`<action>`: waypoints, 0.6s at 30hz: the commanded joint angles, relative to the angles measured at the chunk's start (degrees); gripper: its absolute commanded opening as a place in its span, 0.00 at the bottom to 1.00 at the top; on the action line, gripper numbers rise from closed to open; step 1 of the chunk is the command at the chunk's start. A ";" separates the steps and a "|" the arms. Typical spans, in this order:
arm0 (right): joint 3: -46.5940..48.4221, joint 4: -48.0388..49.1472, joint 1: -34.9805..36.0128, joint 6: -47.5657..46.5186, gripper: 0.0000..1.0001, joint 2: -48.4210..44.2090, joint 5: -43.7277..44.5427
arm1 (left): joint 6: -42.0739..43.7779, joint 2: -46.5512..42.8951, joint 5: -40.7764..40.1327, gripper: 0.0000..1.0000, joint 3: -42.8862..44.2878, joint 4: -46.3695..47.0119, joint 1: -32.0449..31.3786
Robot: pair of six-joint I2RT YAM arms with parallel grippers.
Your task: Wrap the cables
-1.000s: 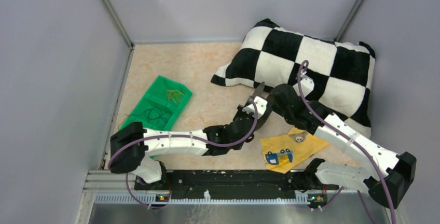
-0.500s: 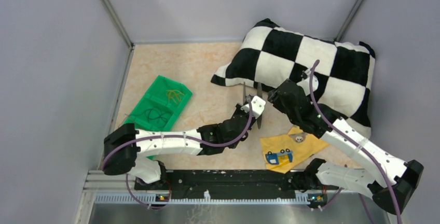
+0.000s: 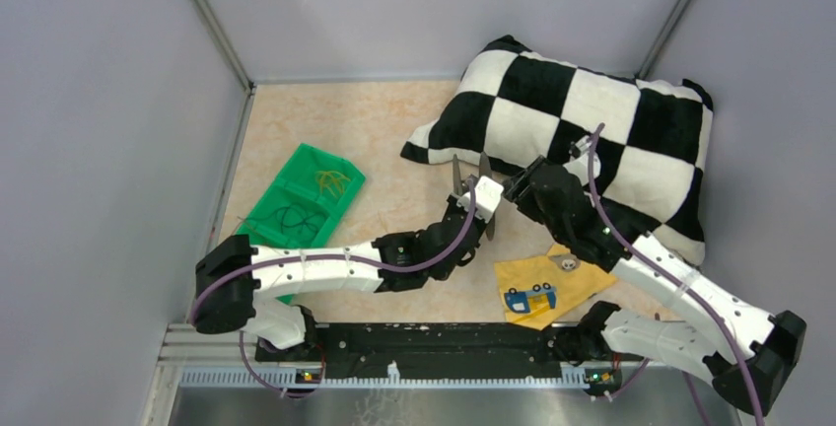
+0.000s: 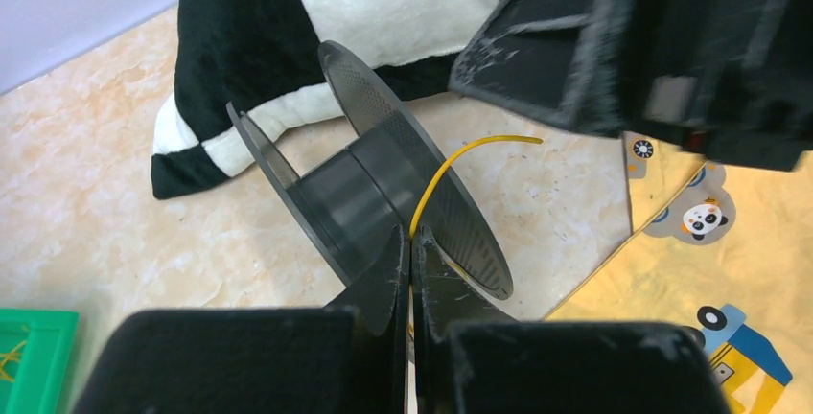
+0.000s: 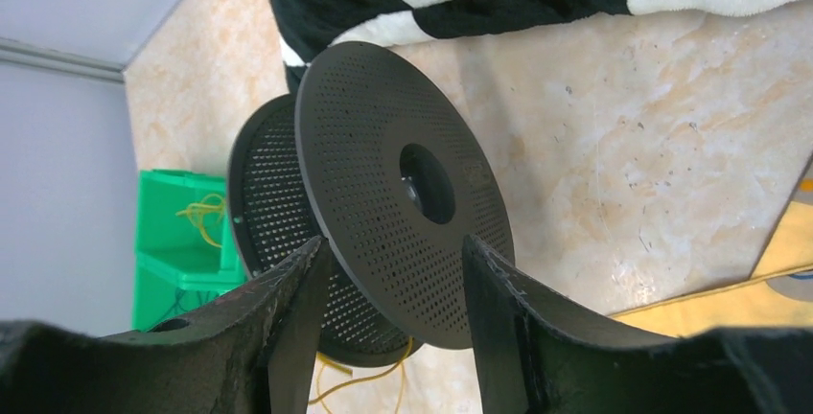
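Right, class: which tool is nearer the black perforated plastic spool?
Left. The left tool is shut on the yellow cable in front of the black perforated plastic spool; the right tool stands open facing its flange, not gripping.

Spool (image 4: 360, 194) centre, cable (image 4: 460, 150) against flange; tray (image 3: 306, 165) left, cloth (image 3: 567, 283) near right, pillow (image 3: 611, 120) behind, far right.

Plain grey-lilac walls close in on three sides: left wall (image 3: 99, 150), back wall (image 3: 444, 12), right wall (image 3: 779, 101). Slim metal posts (image 3: 212, 27) run up both far corners. Down below, a beige marbled counter (image 3: 375, 130), evenly lit, soft shadows only. A ribbed aluminium rail (image 3: 394, 377) lines the near edge, and a chequered pillow (image 3: 592, 120) fills the far right corner.
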 commanded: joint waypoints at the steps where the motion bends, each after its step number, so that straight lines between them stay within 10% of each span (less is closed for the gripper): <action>1: -1.70 2.47 0.53 -1.34 0.53 -8.06 0.21 | -2.13 -0.47 -2.52 0.00 1.53 -0.59 0.25; 18: -10.25 17.89 4.11 1.81 0.49 -13.16 -13.43 | -2.51 -1.13 -0.02 0.00 1.22 0.55 2.14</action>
